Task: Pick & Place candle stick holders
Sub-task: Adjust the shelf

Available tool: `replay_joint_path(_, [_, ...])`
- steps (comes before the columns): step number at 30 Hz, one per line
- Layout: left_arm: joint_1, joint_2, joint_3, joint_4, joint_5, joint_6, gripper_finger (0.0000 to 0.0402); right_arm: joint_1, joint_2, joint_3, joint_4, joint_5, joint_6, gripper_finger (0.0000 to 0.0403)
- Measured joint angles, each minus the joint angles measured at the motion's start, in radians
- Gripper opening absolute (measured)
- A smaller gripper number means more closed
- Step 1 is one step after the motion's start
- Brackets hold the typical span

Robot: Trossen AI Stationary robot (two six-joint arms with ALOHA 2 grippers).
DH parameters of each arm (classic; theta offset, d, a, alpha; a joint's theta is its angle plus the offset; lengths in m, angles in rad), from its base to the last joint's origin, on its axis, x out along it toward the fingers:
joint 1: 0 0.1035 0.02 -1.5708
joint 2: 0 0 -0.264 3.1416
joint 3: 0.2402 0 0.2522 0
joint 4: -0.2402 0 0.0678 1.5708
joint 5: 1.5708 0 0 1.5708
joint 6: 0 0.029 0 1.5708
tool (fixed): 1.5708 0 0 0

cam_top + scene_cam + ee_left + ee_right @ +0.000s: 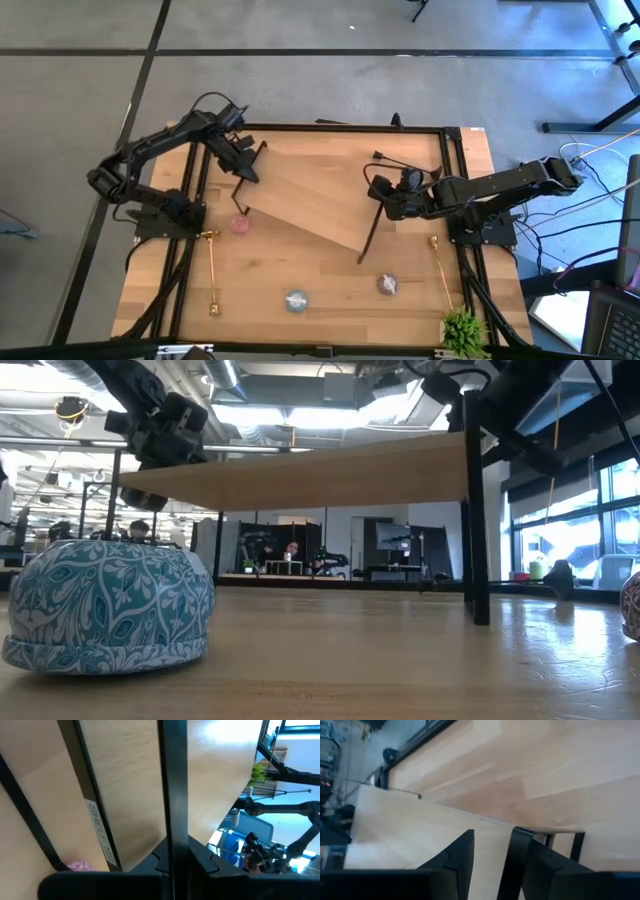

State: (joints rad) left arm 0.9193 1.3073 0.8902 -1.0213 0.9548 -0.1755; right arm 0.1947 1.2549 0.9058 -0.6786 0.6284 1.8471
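The wide wooden board (310,195) stood on the desk (330,300) on black legs, between both arms. The left gripper (243,160) had its jaws clenched on the black rail (172,795) at the board's far-left end; the right gripper (392,200) had its jaws around the black rail (370,232) at the board's right end.

None of the candle stick holders was in either grip. A gold stem (212,272) lay flat on the desk near the left arm's base, and a second gold stem (442,268) lay flat near the right arm's base. The pink round (240,224) sat just below the left gripper, beside the board's left edge. The pale blue round (296,300) and the mauve round (388,285) sat toward the desk's front, well apart from both grippers. A small green plant (463,330) stood at the front right corner.
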Motion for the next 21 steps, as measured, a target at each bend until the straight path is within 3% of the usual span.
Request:
replay_joint_path(11, [-0.043,-0.030,0.000,0.016,-0.053,-0.048,0.0019,0.004,-0.036,0.003,-0.019,-0.152,-0.058,0.0170])
replay_joint_path(21, [-0.084,-0.030,0.001,0.068,-0.049,-0.085,0.0009,0.021,-0.167,0.000,-0.194,-0.292,-0.082,0.0174])
